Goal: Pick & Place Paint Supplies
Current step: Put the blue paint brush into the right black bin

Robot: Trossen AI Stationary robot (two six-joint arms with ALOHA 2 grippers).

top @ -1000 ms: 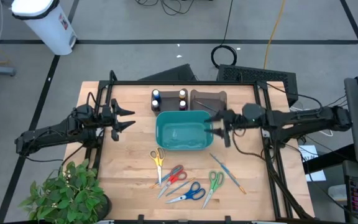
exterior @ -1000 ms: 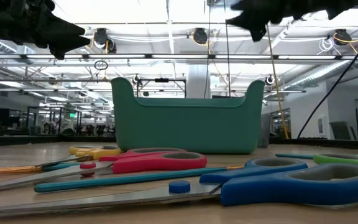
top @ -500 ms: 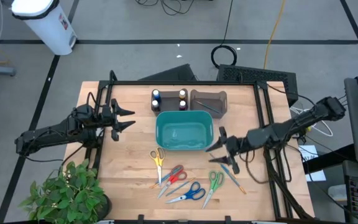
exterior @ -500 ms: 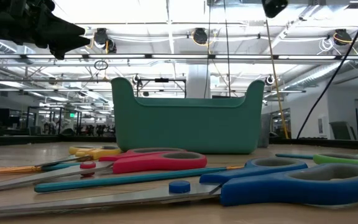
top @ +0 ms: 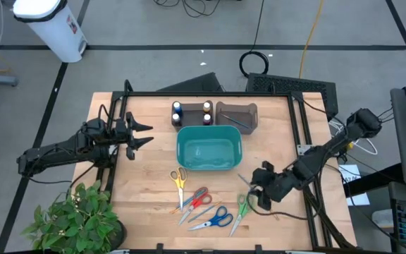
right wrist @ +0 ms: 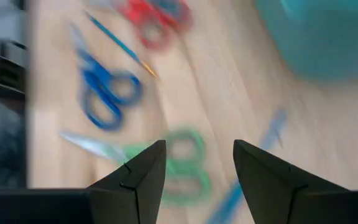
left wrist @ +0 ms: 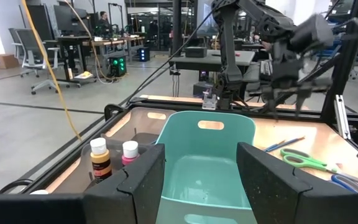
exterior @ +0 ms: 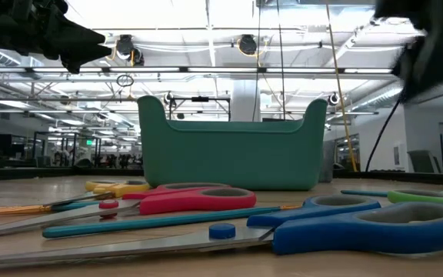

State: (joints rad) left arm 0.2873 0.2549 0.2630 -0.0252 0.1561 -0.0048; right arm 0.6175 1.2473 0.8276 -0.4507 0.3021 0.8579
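Observation:
The paint bottles (top: pixel 177 111) (top: pixel 206 111) stand upright in a dark tray behind the teal bin (top: pixel 208 148); two of them (left wrist: pixel 100 158) show in the left wrist view. Thin brushes (top: pixel 265 203) lie flat on the wood at the near right, and another (top: pixel 201 209) lies among the scissors. My right gripper (top: pixel 256 195) hangs open, tipped downward, above the green scissors (right wrist: pixel 179 168) and a blue brush (right wrist: pixel 257 165), touching nothing. My left gripper (top: pixel 144 134) waits open and level at the table's left, facing the bin (left wrist: pixel 207 155).
Yellow (top: pixel 179 179), red (top: pixel 198 197), blue (top: pixel 216 219) and green scissors (top: pixel 242 209) lie spread in front of the bin. A dark tray (top: pixel 237 116) with a thin stick in it stands at the back right. A potted plant (top: pixel 76 219) is at the near left corner.
My right gripper has swung from above the bin's right rim toward the table's near edge and downward, tipping its fingers down and rolling. It now hangs over the green scissors and the brushes. Its fingers have stayed open.

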